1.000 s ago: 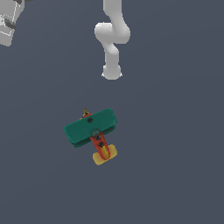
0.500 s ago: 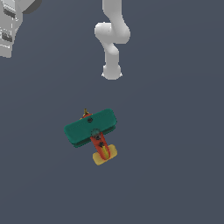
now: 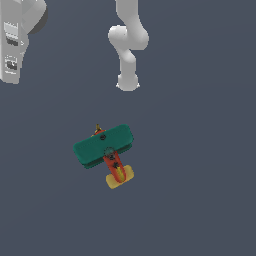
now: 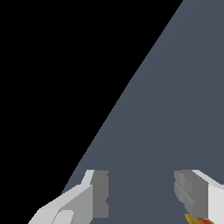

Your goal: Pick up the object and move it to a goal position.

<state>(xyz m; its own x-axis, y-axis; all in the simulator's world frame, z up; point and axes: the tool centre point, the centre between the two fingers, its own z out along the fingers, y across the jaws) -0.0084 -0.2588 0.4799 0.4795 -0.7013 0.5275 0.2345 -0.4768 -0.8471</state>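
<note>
The toy plane (image 3: 106,152) is seen lying flat on the grey counter (image 3: 200,165), near the middle of the exterior view, with its yellow tail toward the lower edge. The gripper (image 4: 141,194) is shown with its fingers (image 4: 99,194) spread apart and nothing between them. A sliver of red and yellow is glimpsed beside one finger in the wrist view. The gripper is kept well apart from the plane.
</note>
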